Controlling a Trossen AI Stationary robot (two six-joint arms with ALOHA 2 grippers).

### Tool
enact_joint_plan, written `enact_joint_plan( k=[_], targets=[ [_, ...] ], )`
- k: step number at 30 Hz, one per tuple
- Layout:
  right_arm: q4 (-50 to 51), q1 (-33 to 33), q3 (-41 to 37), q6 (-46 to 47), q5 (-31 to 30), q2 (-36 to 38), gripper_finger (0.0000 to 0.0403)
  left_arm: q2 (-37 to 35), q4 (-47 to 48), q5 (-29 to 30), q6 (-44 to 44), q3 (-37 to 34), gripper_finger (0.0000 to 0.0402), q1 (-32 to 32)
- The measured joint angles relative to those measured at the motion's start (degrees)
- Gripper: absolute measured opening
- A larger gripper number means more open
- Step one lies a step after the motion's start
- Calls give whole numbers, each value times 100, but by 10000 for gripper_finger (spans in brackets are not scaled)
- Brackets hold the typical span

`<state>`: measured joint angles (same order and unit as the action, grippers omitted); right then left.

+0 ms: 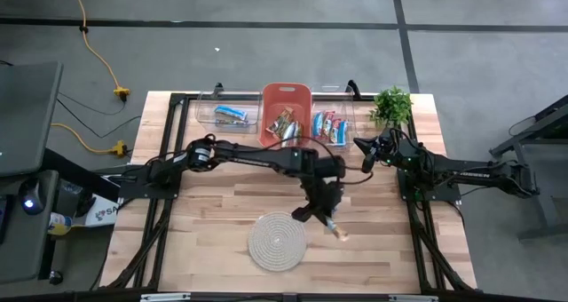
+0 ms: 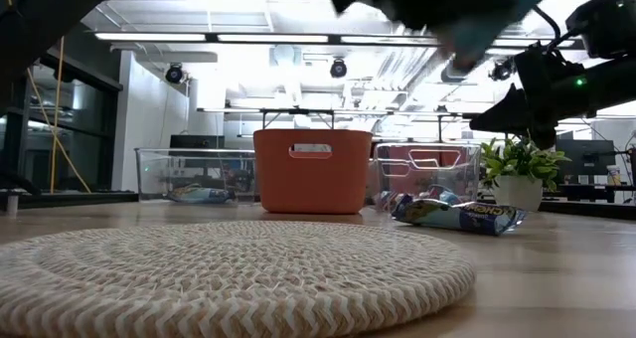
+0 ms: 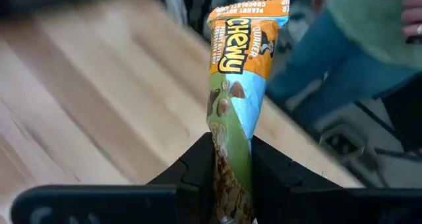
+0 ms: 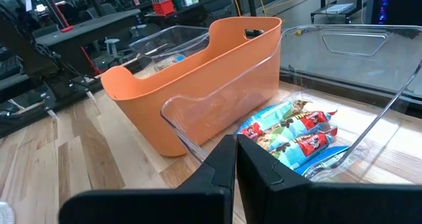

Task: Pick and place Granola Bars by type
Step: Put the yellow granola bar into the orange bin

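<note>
Now our left gripper [image 3: 231, 165] pinches a tan granola bar [image 3: 237, 92] by one end, lifted above the table [image 1: 373, 249]. We should carry it forward to the orange bin [image 1: 286, 93] and release low. Right gripper [image 4: 236, 159] waits closed.

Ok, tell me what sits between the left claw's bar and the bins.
Another granola bar. The left claw holds the bar over bare table; a loose bar lies on the wood before the bins.
</note>
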<state>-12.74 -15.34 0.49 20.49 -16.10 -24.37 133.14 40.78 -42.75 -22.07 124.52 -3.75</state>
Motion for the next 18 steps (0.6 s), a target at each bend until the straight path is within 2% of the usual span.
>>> enact_joint_plan(
  k=[5, 9, 14, 18],
  targets=[
    [1, 1, 0, 0, -2, 1, 0, -32, 276, -83, 57, 1064, 73, 78],
    [-16, -1, 0, 0, 6, 1, 0, -610, -383, -131, 301, 794, 73, 228],
    [-5, 1, 2, 0, 5, -1, 0, -1243, -304, 39, 602, 788, 73, 535],
    [-17, 1, 0, 0, 2, -8, 0, -1705, -335, 626, 733, 790, 73, 821]
  ],
)
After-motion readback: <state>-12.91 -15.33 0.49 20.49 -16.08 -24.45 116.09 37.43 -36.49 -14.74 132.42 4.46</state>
